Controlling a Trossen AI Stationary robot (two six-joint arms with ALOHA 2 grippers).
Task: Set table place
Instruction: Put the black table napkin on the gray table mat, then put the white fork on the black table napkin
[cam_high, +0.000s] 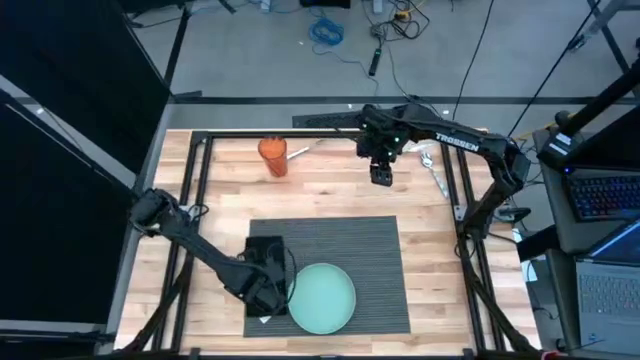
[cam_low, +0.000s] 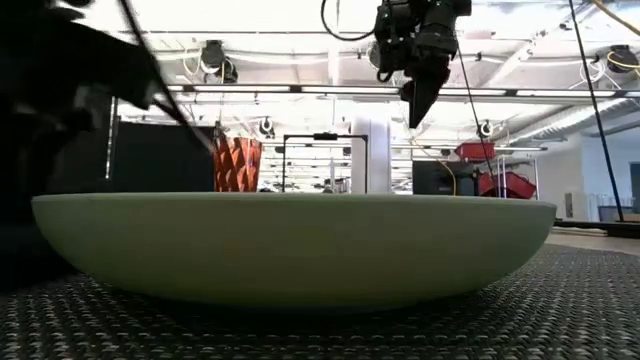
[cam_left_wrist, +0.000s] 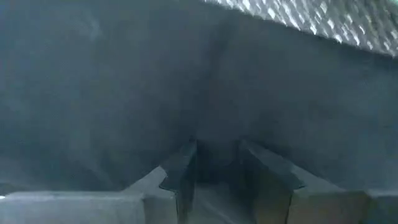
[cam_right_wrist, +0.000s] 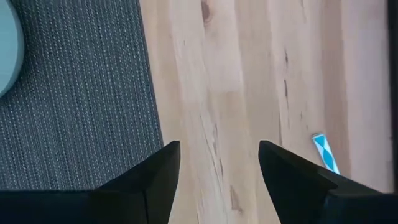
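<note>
Here, round teal plate (cam_high: 323, 297) (smooth) on ribbed placemat (cam_high: 375, 255)

Overhead room light even and bright on the table (cam_high: 330, 190); low view backlit by ceiling glare, plate (cam_low: 290, 245) soft-edged, left side a dark blur; left wrist view dim, murky, blurred; right wrist view sharp
</note>
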